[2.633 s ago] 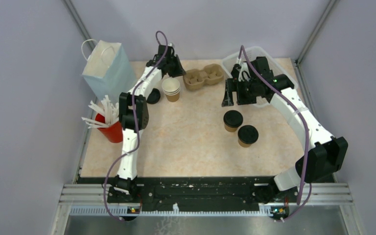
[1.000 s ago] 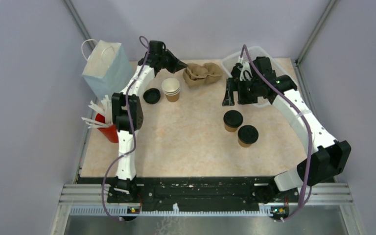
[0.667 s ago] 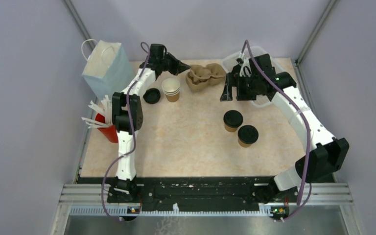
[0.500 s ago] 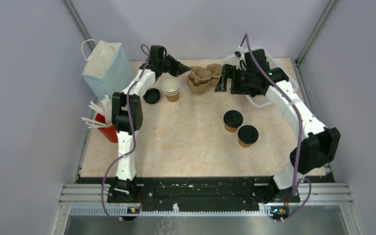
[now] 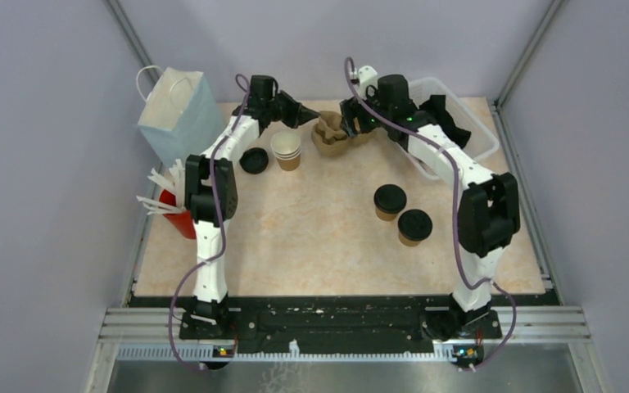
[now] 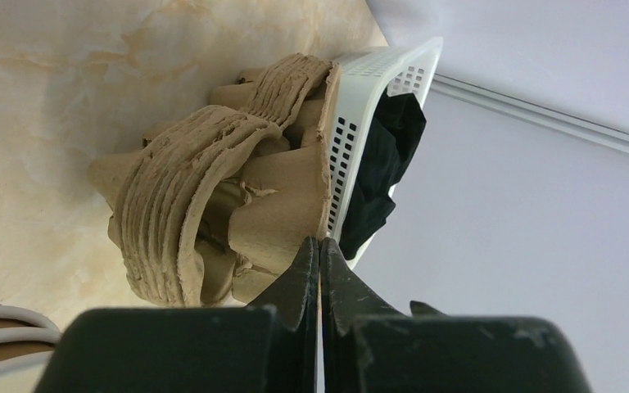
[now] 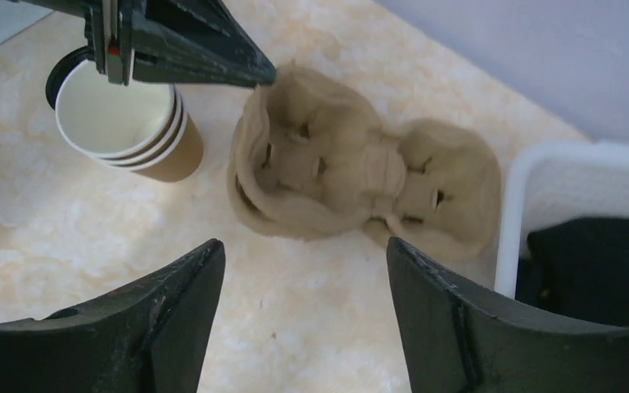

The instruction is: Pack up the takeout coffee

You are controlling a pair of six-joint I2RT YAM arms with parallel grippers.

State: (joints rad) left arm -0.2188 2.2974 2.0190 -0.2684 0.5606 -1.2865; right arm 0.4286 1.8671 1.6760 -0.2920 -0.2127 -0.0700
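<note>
We take the cardboard carrier point(image 5: 333, 135) at the far edge of the table point(image 5: 311, 246) as our landmark; its edge shows several nested layers, and its left end looks tipped up. Just left of it we see a stack of open paper cups point(image 5: 287, 149), then a loose black lid point(image 5: 254, 160) lying flat. Farther left stands a pale blue paper bag point(image 5: 178, 115). Well to the near left, a red cup point(image 5: 187, 221) holds white sticks point(image 5: 168, 184). Right beside the carrier sits a white plastic bin point(image 7: 512, 221) holding something black point(image 7: 590, 262).
</note>
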